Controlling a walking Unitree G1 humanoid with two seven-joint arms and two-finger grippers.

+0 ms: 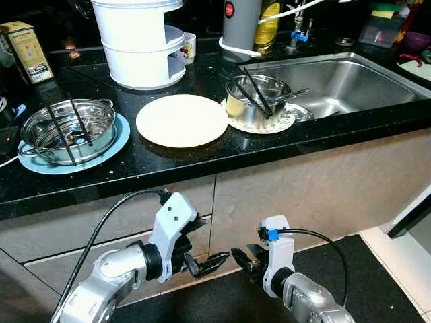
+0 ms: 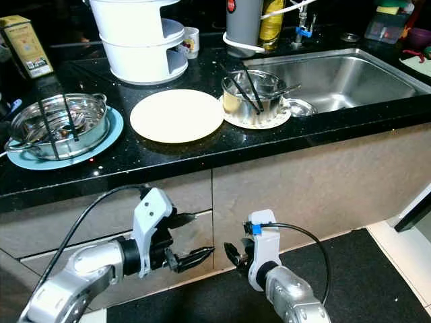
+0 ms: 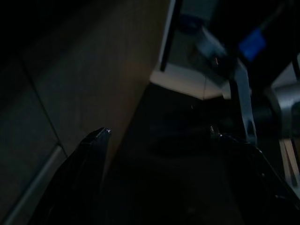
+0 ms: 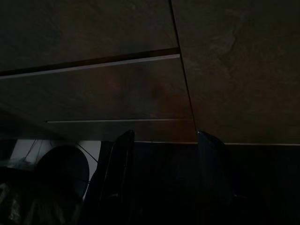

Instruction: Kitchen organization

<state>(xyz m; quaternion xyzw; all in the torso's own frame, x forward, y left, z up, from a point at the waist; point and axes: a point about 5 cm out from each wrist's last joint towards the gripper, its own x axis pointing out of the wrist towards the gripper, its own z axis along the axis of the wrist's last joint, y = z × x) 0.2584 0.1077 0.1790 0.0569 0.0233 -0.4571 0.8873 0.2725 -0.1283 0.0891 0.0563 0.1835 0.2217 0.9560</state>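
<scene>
While both arms are held low before the cabinet fronts, the left gripper (image 1: pixel 202 252) and right gripper (image 1: pixel 244 258) are seen released and empty. The cream plate (image 1: pixel 182 120) lies flat on the black tabletop (image 1: pixel 202 158), between two steel pots. It is judged stiff, slippery and breakable, best pinched at the rim
</scene>
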